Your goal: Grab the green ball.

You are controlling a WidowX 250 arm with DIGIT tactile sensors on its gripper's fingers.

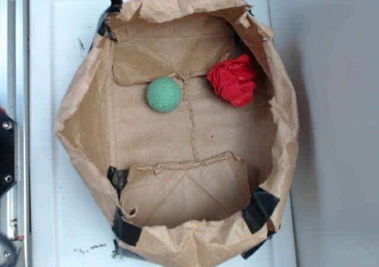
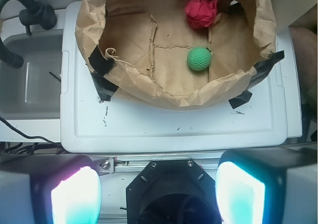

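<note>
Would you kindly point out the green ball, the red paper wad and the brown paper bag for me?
green ball [image 1: 163,94], exterior view, centre of its dimpled surface.
red paper wad [image 1: 233,80], exterior view, middle of the crumpled lump.
brown paper bag [image 1: 80,110], exterior view, its left wall.

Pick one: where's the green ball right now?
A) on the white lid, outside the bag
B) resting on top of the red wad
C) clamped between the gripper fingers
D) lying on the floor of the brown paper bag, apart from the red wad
D. The green ball lies on the floor of the brown paper bag, with a clear gap to the red paper wad; the gripper hangs back outside the bag with its jaws apart, holding nothing.
</note>
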